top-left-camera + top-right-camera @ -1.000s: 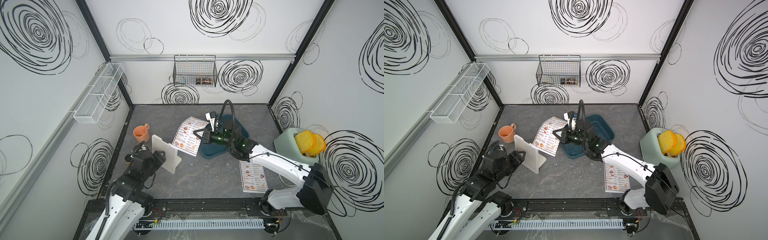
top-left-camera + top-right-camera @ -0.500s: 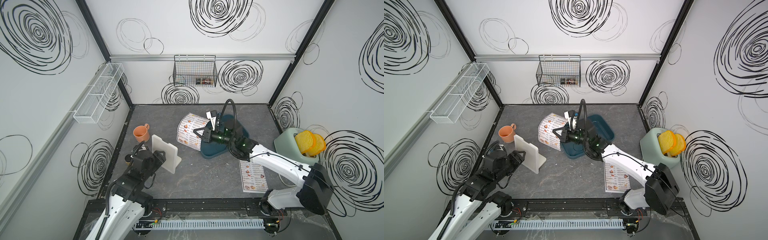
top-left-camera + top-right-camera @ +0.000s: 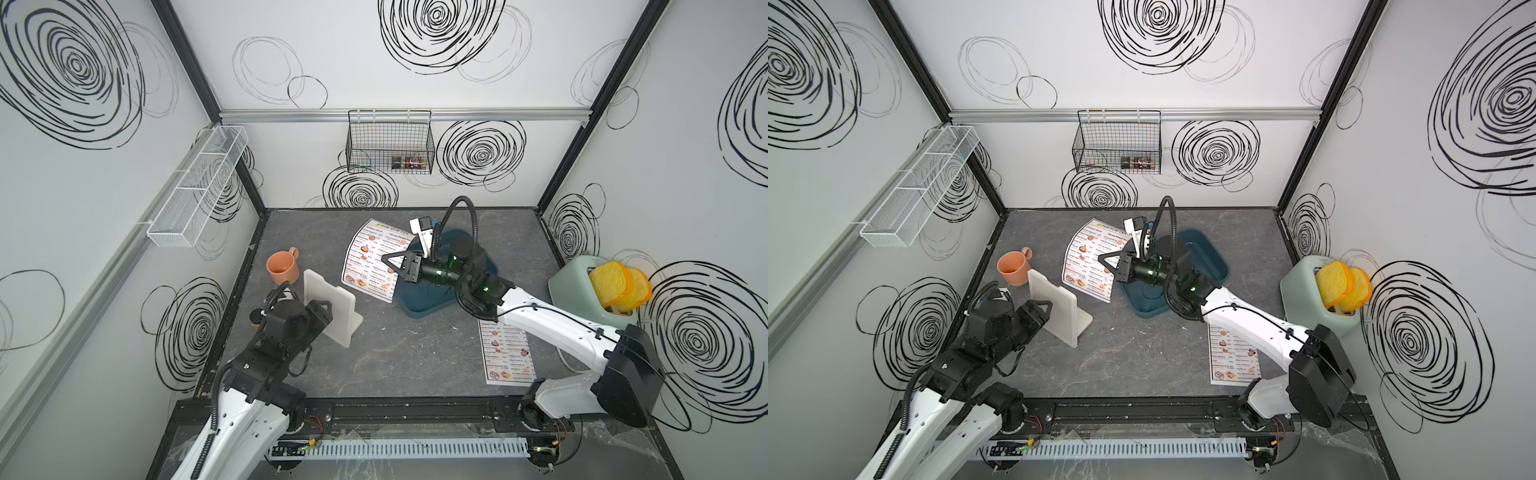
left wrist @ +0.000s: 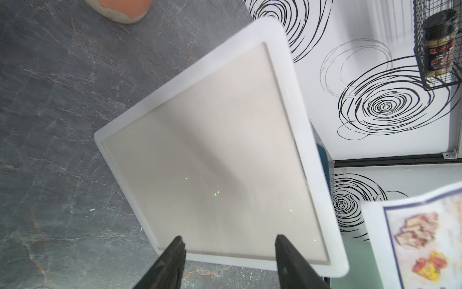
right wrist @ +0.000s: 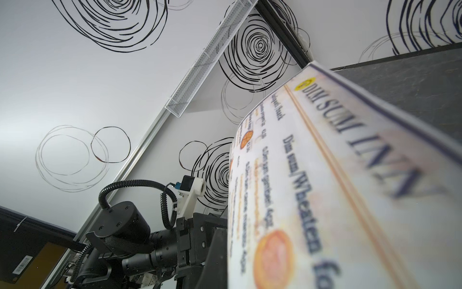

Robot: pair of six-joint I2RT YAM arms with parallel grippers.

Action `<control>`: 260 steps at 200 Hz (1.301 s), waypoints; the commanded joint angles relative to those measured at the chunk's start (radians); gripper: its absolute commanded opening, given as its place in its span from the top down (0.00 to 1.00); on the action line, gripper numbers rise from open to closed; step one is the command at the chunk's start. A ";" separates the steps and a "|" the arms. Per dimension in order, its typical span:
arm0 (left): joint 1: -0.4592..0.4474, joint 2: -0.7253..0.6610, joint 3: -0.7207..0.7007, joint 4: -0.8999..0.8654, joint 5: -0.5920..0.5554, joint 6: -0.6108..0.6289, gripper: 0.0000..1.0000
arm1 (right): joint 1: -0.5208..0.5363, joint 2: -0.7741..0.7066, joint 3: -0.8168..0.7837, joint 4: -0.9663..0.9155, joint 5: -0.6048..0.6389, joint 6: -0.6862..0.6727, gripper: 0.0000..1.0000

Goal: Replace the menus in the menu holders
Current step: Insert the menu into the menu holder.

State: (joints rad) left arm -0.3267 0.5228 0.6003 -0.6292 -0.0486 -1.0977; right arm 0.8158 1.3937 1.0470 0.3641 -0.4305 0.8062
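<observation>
right claw [image 3: 386, 262] clenched on a glossy, curling rectangular menu [image 3: 368, 259]; left claw [image 4: 230, 239] released, spread before the smooth white round-cornered holder [image 4: 212, 150].

The right gripper [image 3: 386, 263] pinches a curved menu [image 3: 371, 257] above the table [image 3: 407, 353], left of the teal tray [image 3: 428, 305]. The menu holder [image 3: 332, 293] stands upright at the near left, with the left gripper [image 3: 325, 312] just beside it. A second menu [image 3: 506, 355] lies flat at the near right.

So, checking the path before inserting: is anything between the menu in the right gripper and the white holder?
Nothing visible: bare tabletop lies between the held menu and the menu holder. The orange mug sits aside, and the left gripper is on the holder's opposite side.
</observation>
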 commanded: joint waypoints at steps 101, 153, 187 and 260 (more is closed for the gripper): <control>0.006 0.003 0.001 0.032 -0.004 0.010 0.38 | 0.021 0.042 0.007 0.072 -0.025 0.032 1.00; 0.008 0.004 0.000 0.033 -0.003 0.010 0.38 | 0.020 0.032 0.018 0.086 -0.025 0.036 1.00; 0.007 0.002 0.000 0.032 -0.004 0.010 0.38 | 0.025 0.040 0.013 0.086 -0.031 0.038 1.00; 0.008 0.004 0.000 0.033 -0.005 0.010 0.38 | 0.033 0.042 0.011 0.105 -0.039 0.051 1.00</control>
State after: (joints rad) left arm -0.3267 0.5232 0.6003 -0.6273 -0.0486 -1.0950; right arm 0.8429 1.4345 1.0470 0.4175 -0.4591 0.8516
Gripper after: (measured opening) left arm 0.618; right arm 0.043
